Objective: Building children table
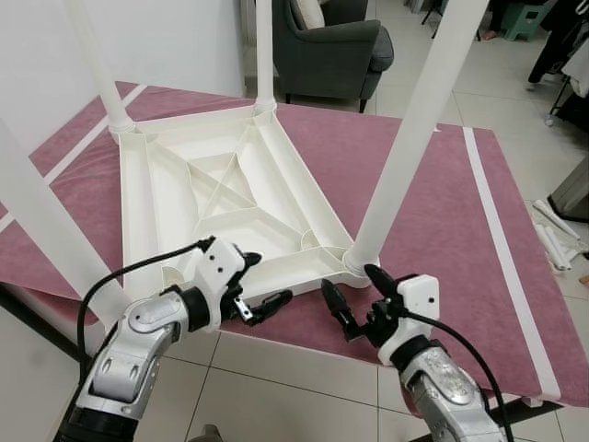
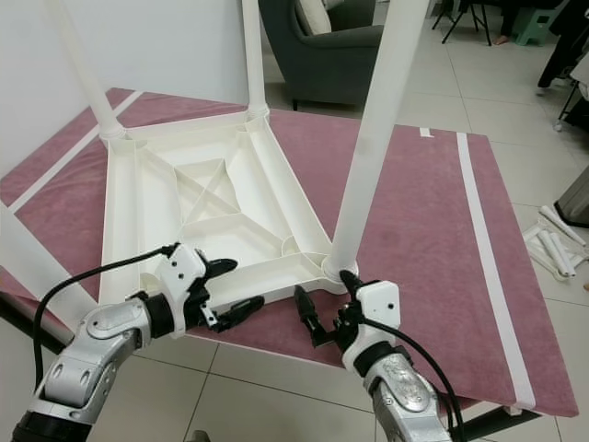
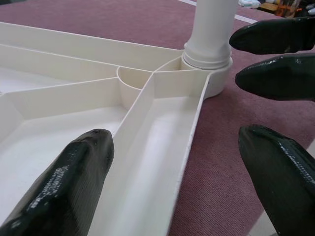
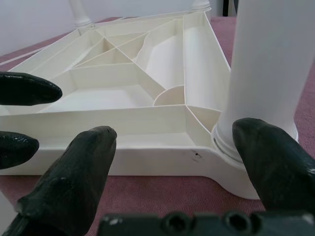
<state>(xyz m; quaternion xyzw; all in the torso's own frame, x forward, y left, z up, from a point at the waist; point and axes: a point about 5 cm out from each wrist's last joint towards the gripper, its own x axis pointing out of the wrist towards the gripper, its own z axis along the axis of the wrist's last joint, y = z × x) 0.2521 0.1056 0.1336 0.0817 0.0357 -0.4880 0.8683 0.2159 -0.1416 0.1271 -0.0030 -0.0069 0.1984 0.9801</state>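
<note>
A white plastic children's table (image 1: 221,198) lies upside down on a maroon mat (image 1: 442,212), with its legs standing up. The near right leg (image 1: 405,138) sits in its corner socket (image 3: 209,59). My left gripper (image 1: 267,279) is open at the table's near rim, one finger (image 3: 64,187) over the inside of the tray and the other finger (image 3: 280,172) outside it. My right gripper (image 1: 348,278) is open just in front of that corner, one finger close by the leg's base and the other off to its left in front of the rim. Neither gripper holds anything.
Another leg (image 1: 46,230) rises close by my left arm. The mat's front edge (image 1: 294,336) drops to tiled floor right under my grippers. A grey armchair (image 1: 327,46) stands behind the mat. Loose white parts (image 1: 557,239) lie on the floor at the right.
</note>
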